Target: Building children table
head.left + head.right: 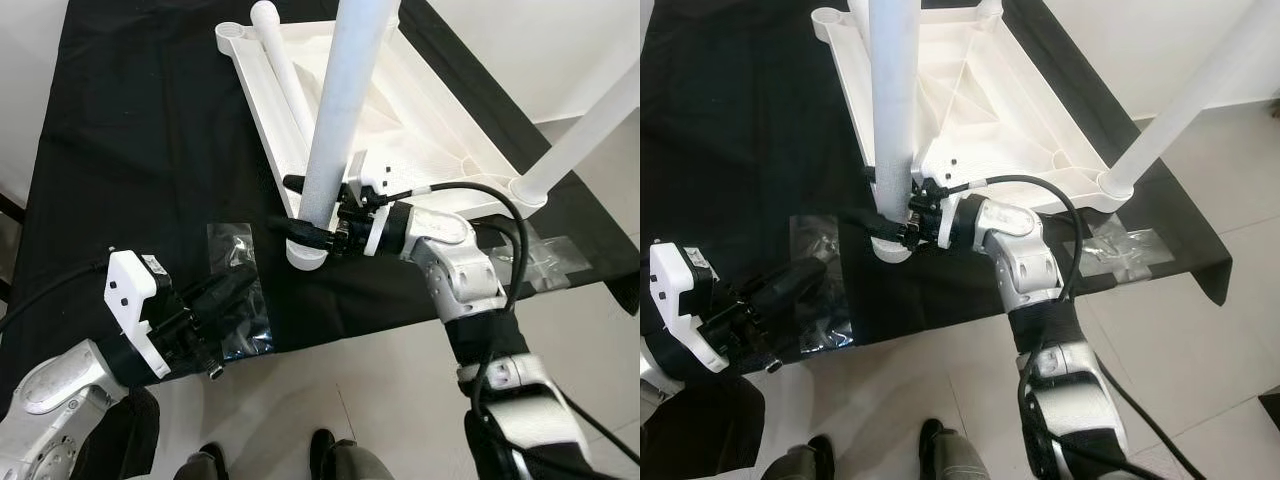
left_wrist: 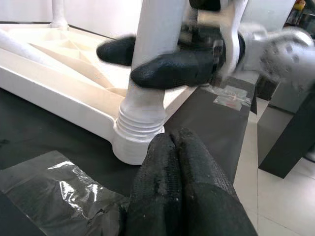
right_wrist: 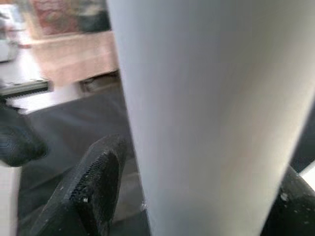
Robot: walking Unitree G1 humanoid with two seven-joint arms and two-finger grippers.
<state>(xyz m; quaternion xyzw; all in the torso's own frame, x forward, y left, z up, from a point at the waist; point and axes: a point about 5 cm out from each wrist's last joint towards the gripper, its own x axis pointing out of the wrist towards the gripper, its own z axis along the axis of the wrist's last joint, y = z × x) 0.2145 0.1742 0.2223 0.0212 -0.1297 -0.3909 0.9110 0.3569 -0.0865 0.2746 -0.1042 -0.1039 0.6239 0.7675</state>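
Note:
The white children's table top (image 1: 430,130) lies upside down on a black cloth (image 1: 130,150). A white table leg (image 1: 345,110) stands upright in the near corner socket (image 2: 140,130), its threaded end showing. My right gripper (image 1: 300,205) is open around this leg just above the socket, one black finger (image 2: 172,69) on each side. A second leg (image 1: 590,125) stands in the right corner. A third leg (image 1: 285,75) lies loose on the table top. My left gripper (image 1: 235,285) is shut and empty, low over a clear plastic bag (image 1: 240,320) near the socket.
Another clear bag (image 1: 545,260) lies on the cloth to the right of my right arm. The cloth's front edge runs just below both grippers, with light floor tiles (image 1: 350,400) beyond. A dark cable (image 1: 500,200) loops over the right wrist.

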